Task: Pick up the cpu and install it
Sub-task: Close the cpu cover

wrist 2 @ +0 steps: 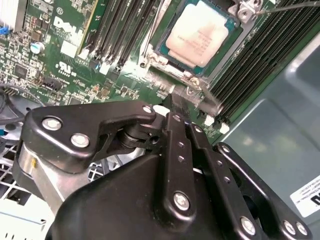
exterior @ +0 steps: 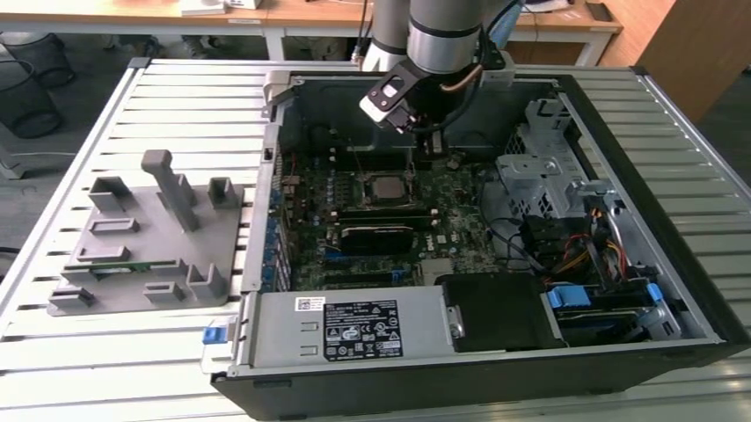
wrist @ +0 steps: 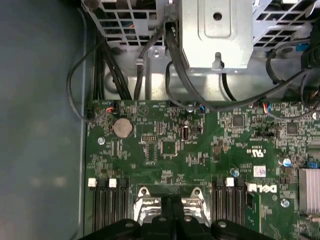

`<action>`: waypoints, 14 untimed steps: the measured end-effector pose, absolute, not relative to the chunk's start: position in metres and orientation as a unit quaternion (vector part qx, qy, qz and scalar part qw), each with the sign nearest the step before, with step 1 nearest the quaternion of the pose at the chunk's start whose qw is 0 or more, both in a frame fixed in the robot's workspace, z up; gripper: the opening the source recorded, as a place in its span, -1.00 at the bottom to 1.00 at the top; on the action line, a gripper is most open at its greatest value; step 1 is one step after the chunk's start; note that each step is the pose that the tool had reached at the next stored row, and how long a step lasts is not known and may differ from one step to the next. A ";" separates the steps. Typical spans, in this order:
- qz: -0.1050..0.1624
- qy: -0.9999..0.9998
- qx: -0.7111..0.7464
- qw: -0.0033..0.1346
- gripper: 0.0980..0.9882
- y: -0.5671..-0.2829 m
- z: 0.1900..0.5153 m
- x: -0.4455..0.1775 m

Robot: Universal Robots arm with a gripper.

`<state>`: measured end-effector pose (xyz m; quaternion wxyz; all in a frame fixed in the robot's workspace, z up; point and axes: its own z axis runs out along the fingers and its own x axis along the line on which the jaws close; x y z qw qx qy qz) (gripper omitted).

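flat square cpu (wrist 2: 197,37), silvery metal top, green edge, seated in socket (wrist 2: 167,67), gripper (wrist 2: 175,102) pinched closed, empty, just beside it

The gripper (wrist 2: 172,102) is matte black, its jointed links pinned with silver screws; above it, a white camera box (exterior: 385,95) and the grey, black-banded arm (exterior: 446,48).
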<state>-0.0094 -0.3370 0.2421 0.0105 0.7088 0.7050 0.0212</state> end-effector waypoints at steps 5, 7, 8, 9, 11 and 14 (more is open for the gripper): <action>0.021 0.705 0.709 0.011 -0.98 -0.337 0.242 -0.013; 0.021 0.705 0.709 0.011 -0.98 -0.337 0.242 -0.013; 0.020 0.705 0.709 0.012 -0.98 -0.337 0.241 -0.013; 0.020 0.705 0.709 0.012 -0.98 -0.337 0.241 -0.013; 0.021 0.705 0.709 0.012 -0.98 -0.337 0.241 -0.013; 0.021 0.706 0.708 0.012 -0.98 -0.337 0.239 -0.021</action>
